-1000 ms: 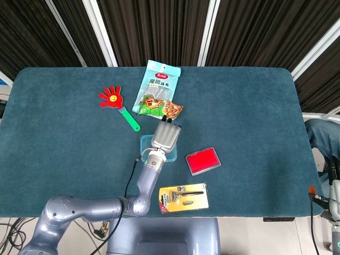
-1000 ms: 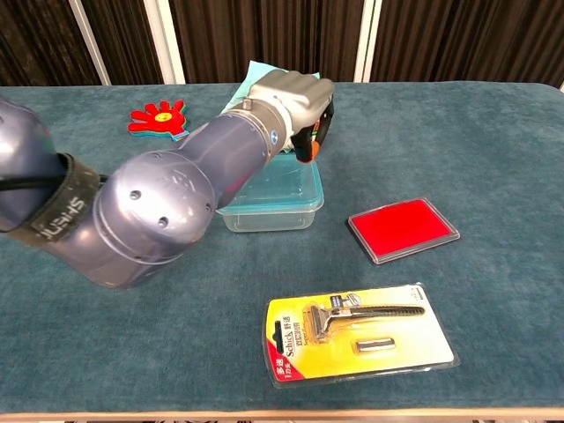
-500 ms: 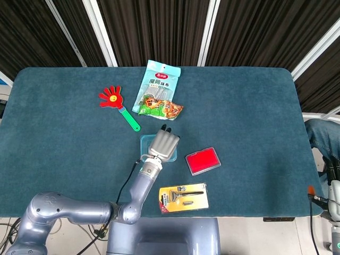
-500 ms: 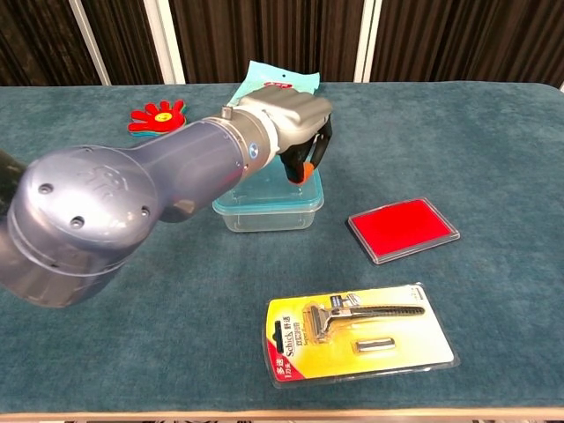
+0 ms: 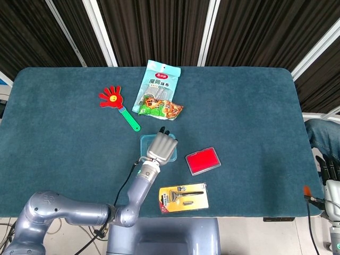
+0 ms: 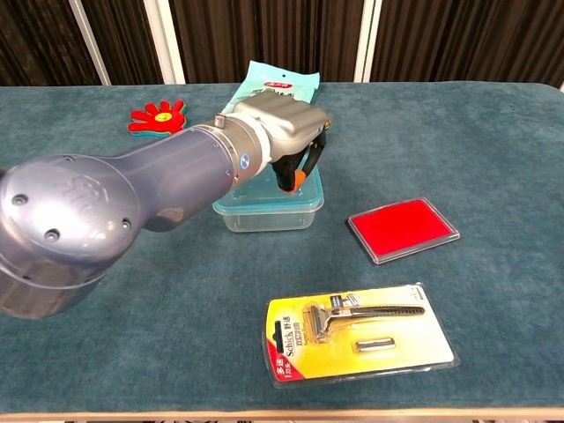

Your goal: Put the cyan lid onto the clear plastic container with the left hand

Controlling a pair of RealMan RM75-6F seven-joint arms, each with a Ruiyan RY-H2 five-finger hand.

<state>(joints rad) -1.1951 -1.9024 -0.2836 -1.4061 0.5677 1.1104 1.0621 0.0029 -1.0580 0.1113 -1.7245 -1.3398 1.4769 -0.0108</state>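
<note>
Left hand [image 6: 280, 123] presses curled fingers [image 6: 300, 167] on the lid [image 6: 291, 189] mid-frame; an uneven push could tip the container [image 6: 264, 216].

The left hand [image 5: 161, 146] sits over the clear plastic container [image 6: 264, 201], so from above only the container's edges show. In the chest view the forearm blocks its left rear corner, and whether the cyan lid [image 6: 304, 185] is seated all round cannot be told. The right hand [image 5: 326, 173] is cut off at the frame's edge; its fingers are too small to read. The small print on the wipes packet [image 5: 157, 85] is illegible.
</note>
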